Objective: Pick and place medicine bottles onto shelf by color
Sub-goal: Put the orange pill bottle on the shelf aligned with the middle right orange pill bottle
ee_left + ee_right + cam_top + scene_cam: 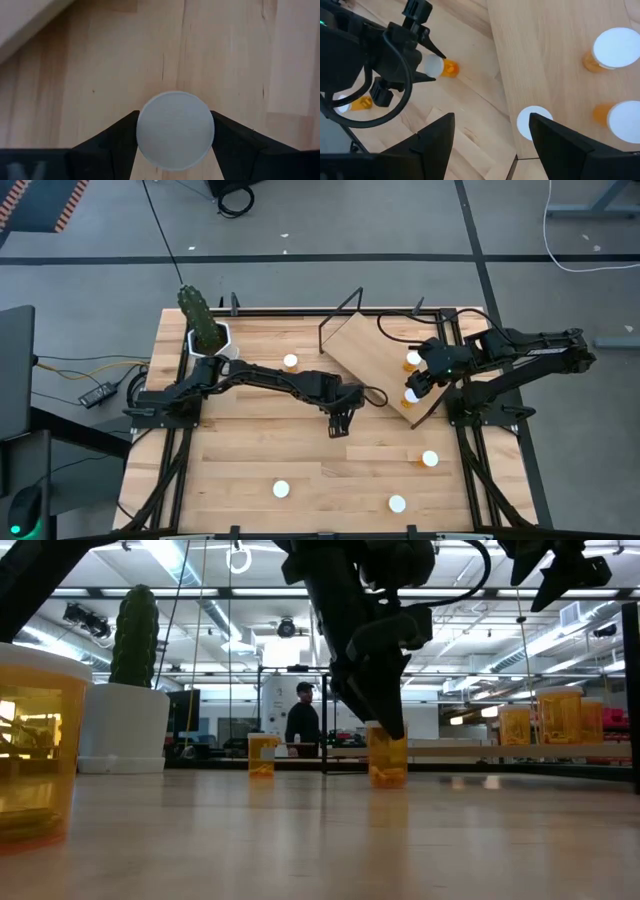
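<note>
1. Bottle body [175, 130] hidden beneath its own white cap in left wrist view; only cap visible.
2. Same bottle [387, 755] partly covered by left gripper [385, 725] in low view.
3. Near bottle [35, 750] cut off by left edge, blurred.
4. Person [303, 725] in background too small and dark for detail.
5. Right gripper [492, 131] fingers cut off by bottom edge.
</note>
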Available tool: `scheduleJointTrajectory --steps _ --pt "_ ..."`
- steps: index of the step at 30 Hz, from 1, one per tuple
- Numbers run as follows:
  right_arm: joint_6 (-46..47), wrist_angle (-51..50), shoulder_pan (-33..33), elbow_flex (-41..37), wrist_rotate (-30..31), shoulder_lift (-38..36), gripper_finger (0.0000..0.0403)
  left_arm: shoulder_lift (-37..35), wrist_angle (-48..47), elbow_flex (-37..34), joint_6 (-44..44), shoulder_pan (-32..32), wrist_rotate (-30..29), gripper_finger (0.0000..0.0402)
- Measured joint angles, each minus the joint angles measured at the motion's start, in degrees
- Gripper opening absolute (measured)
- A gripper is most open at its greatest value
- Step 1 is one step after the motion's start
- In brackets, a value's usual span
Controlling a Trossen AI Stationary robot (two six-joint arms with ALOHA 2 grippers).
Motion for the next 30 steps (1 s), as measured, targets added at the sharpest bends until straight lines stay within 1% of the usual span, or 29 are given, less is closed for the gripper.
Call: scheduleJointTrajectory --steps 10,17,19,21,23,25,27,30 --pt "-0.22 0.0 0.0 0.0 -0.01 0.0 0.0263 -0.52 -0.94 0.0 0.52 -0.14 -0.03 0.0299" --pt "-1.73 1.14 0.0 0.0 0.03 0.0 0.0263 -6.02 -4.62 0.0 0.51 0.18 -0.04 0.0335" --pt "-3.33 2.33 0.0 0.0 0.06 0.0 0.0263 -8.01 -6.5 0.02 -0.02 0.23 0.01 0.0338" --pt "-5.42 2.91 0.0 0.0 0.07 0.52 0.0263 -9.83 -9.92 0.04 -2.8 0.28 0.21 0.0336" --pt "-7.78 3.03 0.0 0.0 0.22 1.59 0.0263 -11.54 -13.07 0.04 -5.1 0.28 0.3 0.0331" --pt "-9.58 3.08 0.0 0.0 0.72 3.38 0.0263 -12.9 -15.19 0.03 -5.32 0.27 0.34 0.0324" --pt "-10.12 4.24 0.0 -0.02 3.0 5.62 0.0263 -14.3 -17.04 0.02 -4.28 0.06 0.34 0.0316" --pt "-10.81 9.57 0.51 -0.02 5.57 8.98 0.0263 -16.93 -20.78 0.09 -3.55 -0.48 0.34 0.0304"
